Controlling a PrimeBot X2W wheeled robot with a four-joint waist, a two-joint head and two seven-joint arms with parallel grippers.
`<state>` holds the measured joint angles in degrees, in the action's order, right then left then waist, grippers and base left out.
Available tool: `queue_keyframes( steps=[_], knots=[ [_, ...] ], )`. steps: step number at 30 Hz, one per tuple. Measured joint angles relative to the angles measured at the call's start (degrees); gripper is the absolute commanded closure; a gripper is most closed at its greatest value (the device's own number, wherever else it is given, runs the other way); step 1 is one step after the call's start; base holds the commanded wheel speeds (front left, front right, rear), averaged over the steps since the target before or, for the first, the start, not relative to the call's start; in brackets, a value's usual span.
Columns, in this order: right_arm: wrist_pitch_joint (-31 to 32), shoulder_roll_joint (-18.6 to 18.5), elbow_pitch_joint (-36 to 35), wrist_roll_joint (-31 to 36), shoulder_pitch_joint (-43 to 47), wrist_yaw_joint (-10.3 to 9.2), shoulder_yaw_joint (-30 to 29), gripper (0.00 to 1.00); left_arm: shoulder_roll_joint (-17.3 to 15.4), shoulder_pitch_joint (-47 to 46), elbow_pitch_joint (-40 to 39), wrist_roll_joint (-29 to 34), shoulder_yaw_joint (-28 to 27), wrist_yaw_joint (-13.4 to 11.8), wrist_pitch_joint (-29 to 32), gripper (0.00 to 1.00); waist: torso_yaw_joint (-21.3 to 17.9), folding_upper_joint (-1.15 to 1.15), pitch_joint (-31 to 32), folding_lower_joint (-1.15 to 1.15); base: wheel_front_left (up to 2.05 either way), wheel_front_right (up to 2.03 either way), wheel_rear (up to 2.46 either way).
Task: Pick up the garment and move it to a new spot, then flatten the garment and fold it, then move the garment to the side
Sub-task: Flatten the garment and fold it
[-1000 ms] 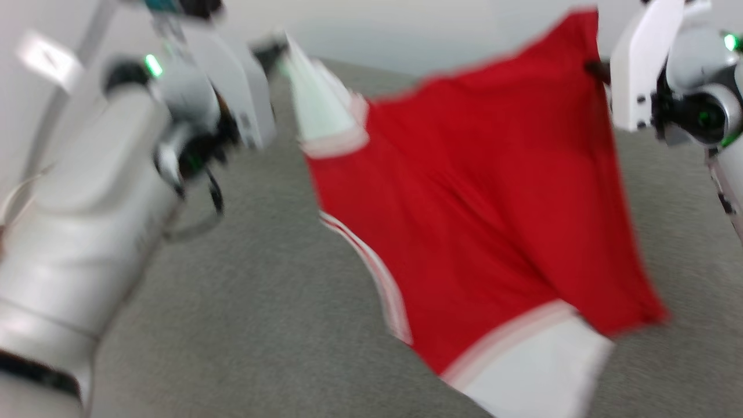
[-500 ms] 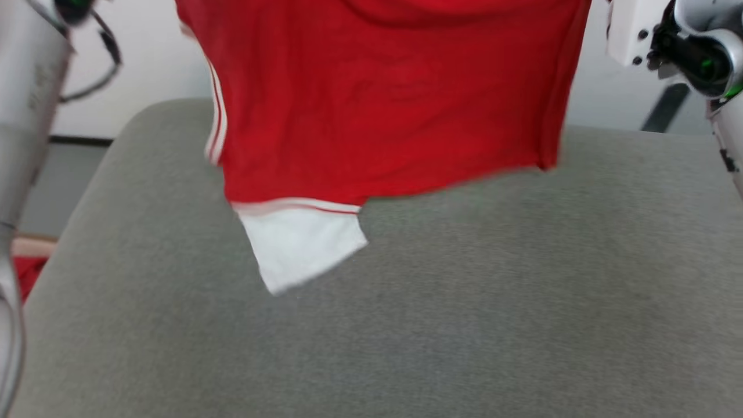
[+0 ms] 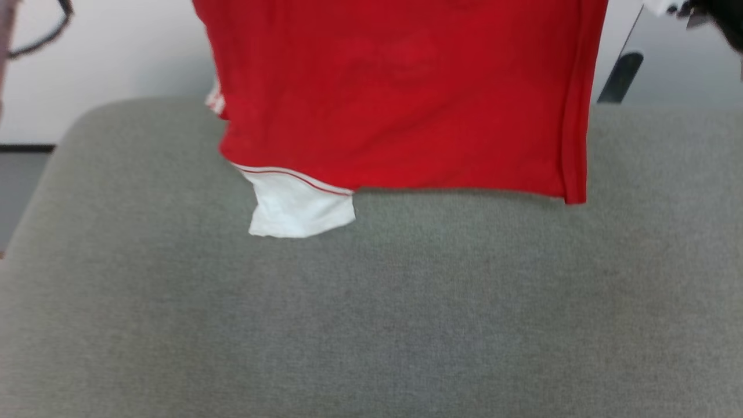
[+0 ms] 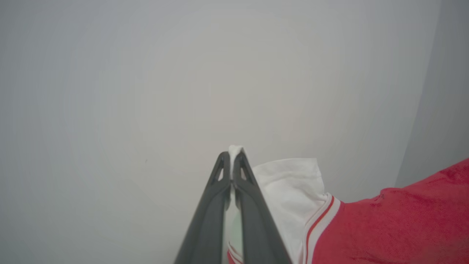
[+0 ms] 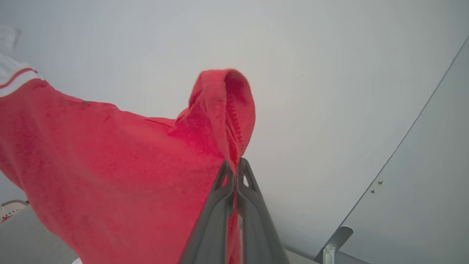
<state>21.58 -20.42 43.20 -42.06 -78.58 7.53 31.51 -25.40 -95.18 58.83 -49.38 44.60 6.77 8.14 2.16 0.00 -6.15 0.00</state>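
Two closed grips are holding the red jersey shirt with white, red-striped sleeves [image 3: 400, 104] aloft: the dark left fingers [image 4: 244, 190] are pinching a white sleeve [image 4: 289, 187], the dark right fingers [image 5: 246, 194] a red stitched edge, probably so it is hanging spread below them, over the grey fabric-covered table [image 3: 371, 325], ready for laying flat. Its top is running off the head view; any lettering is unreadable.

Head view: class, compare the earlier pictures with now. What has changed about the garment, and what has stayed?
The garment has swung from a slanted spread to hanging straight over the grey surface, one white sleeve dangling. Unchanged: the left fingers pinch the other sleeve, the right fingers a red corner.
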Motion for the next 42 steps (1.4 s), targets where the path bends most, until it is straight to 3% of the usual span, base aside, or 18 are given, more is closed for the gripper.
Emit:
queue_keyframes(
  steps=[5, 12, 18, 23, 29, 33, 37, 42],
  knots=[
    [-5.1, 1.9, 2.7, 3.1, -4.5, 0.00, -1.3, 1.00, -1.0, -4.2, 1.5, 2.9, 1.0, -0.3, -4.2, 1.00, -0.8, 0.00, -4.0, 0.00, 0.00, 0.00, 0.00],
    [-19.6, 6.0, 9.4, 8.6, -13.4, 0.00, -4.4, 1.00, -3.9, -15.2, 2.5, 8.5, 2.6, -0.5, -14.2, 1.00, -2.6, 0.00, -12.0, 0.00, 0.00, 0.00, 0.00],
    [-30.4, 6.6, 15.2, 13.9, -20.7, 0.00, -7.4, 1.00, -3.6, -26.4, 2.7, 10.7, 2.6, -0.2, -20.0, 1.00, -3.9, 0.00, -20.0, 0.00, 0.00, 0.00, 0.00],
    [-34.5, 7.4, 20.0, 16.2, -23.3, 0.00, -9.6, 1.00, -2.7, -28.9, 2.5, 11.3, 3.2, 0.4, -22.3, 1.00, -4.2, 0.00, -26.7, 0.00, 0.00, 0.00, 0.00],
    [-35.8, 8.6, 23.6, 17.6, -22.0, 0.00, -9.3, 1.00, -1.3, -24.6, 2.5, 9.3, 2.8, 0.6, -23.0, 1.00, -3.6, 0.00, -33.2, 0.00, 0.00, 0.00, 0.00],
    [-35.9, 8.6, 24.3, 17.0, -18.9, 0.00, -7.4, 1.00, 0.1, -19.5, 3.0, 6.3, 3.7, 0.7, -22.6, 1.00, -2.2, 0.00, -34.3, 0.00, 0.00, 0.00, 0.00],
    [-33.9, 8.0, 22.7, 13.6, -13.7, 0.00, -3.8, 1.00, 0.3, -12.4, 2.3, 3.2, 7.4, 0.7, -16.2, 1.00, -1.6, 0.00, -32.7, 0.00, 0.00, 0.00, 0.00],
    [-30.9, 3.9, 17.1, 8.2, -4.2, 0.00, 2.0, 1.00, -2.5, -3.2, -2.1, -0.2, 11.8, 0.8, -8.9, 1.00, -0.9, 0.00, -28.5, 0.00, 0.00, 0.00, 0.00]
  ],
)
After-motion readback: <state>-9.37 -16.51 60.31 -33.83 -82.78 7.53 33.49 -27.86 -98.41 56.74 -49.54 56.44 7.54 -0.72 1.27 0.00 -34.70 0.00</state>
